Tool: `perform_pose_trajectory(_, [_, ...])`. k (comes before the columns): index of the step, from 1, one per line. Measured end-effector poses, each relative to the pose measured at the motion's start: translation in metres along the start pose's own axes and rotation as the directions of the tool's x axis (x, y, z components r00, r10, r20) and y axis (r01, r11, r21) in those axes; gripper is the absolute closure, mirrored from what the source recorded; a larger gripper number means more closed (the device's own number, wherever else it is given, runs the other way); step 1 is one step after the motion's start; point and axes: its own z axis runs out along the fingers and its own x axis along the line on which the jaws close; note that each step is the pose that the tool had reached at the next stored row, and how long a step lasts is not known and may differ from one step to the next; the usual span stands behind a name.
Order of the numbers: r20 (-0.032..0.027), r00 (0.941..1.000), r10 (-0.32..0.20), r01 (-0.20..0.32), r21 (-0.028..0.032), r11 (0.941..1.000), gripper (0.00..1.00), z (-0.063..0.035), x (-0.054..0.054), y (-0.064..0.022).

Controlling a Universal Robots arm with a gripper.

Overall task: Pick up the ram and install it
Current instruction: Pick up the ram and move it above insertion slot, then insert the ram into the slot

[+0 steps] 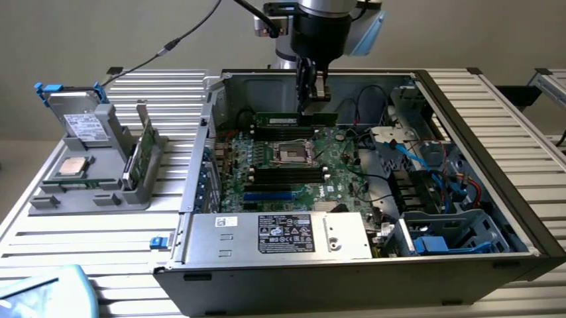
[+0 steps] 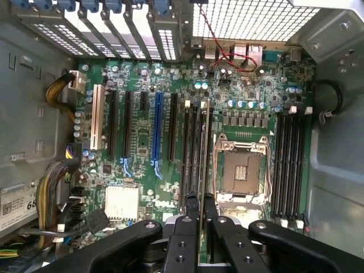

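Exterior view first: we see the gripper [image 1: 311,99] reaching straight down into the open computer case [image 1: 495,132], its jaws closed tight on the top edge of the ram [image 1: 296,120]. The ram hangs level and on edge, low over the far part of the motherboard [image 1: 292,179], just beyond the empty processor socket [image 1: 290,154].

In the wrist view the gripper [image 2: 202,227] has its two dark fingers [image 2: 190,227] pinching the ram [image 2: 203,148], which shows as a thin strip running along the black memory slots beside the socket [image 2: 242,170]. We cannot tell whether its lower edge touches a slot.

At the near side of the case lies the silver power supply [image 1: 283,235]. Well apart, on the exterior view's left, a grey parts holder [image 1: 53,195] stands on the slatted counter [image 1: 89,245].
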Motion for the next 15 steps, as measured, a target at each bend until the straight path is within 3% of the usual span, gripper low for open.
perform_pose_trajectory(15, [-0.0004, 1.0000, 0.000, 0.000, 0.0000, 1.0000, 0.86, 0.0028, -0.0001, -0.0002])
